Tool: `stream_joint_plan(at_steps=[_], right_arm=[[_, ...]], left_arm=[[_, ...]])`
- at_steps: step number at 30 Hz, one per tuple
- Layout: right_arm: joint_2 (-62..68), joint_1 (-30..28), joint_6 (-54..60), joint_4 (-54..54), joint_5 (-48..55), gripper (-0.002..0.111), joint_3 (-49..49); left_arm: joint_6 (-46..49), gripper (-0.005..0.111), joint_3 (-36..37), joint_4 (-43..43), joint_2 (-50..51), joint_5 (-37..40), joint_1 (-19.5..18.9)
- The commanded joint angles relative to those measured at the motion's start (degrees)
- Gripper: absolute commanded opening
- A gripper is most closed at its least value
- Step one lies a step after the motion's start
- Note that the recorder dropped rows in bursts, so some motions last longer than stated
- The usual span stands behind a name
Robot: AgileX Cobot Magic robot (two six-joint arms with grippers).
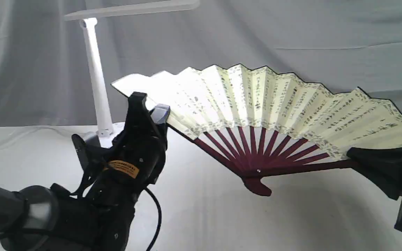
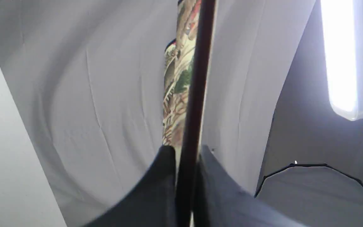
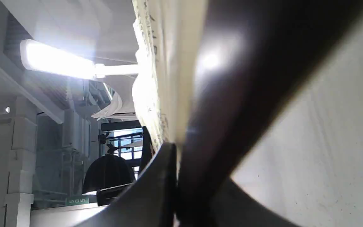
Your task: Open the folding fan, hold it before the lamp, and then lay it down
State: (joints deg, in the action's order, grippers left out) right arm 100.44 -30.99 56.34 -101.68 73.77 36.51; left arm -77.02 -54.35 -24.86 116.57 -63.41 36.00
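Done: folding fan (image 1: 267, 101) spread, raised by lamp (image 1: 96, 76).
Grip: my left end effector (image 1: 150, 104) and right end effector (image 1: 358, 157) clamp it.
Remaining: laying it down.

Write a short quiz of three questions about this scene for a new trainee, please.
1. True or false: the folding fan is spread open.
2. Which part of the fan does the left pincer grip? A) the pivot B) an outer guard C) no part
3. Fill in: the lamp is switched ___.
Key: 1 true; 2 B; 3 on.
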Motion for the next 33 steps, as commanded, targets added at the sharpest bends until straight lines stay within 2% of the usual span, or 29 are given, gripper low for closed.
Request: stream_joint_plan(at_steps=[1, 19, 27, 33], right_arm=[[0.0, -0.4, 1.6, 1.7, -3.8, 0.0, -0.3], [0.0, -0.4, 1.9, 2.4, -3.8, 0.0, 1.6], [0.0, -0.4, 5.6, 1.7, -3.8, 0.0, -4.2], [0.0, -0.4, 6.7, 1.7, -3.8, 0.0, -4.7]], left_arm=[[0.9, 0.0, -0.6, -12.8, -1.6, -6.6, -1.7], [2.1, 0.0, -0.6, -19.8, -1.6, -6.6, -1.7], [1.9, 0.0, -0.6, -19.9, -1.6, -6.6, -1.7], [1.9, 0.0, -0.6, -20.5, -1.6, -6.6, -1.7]])
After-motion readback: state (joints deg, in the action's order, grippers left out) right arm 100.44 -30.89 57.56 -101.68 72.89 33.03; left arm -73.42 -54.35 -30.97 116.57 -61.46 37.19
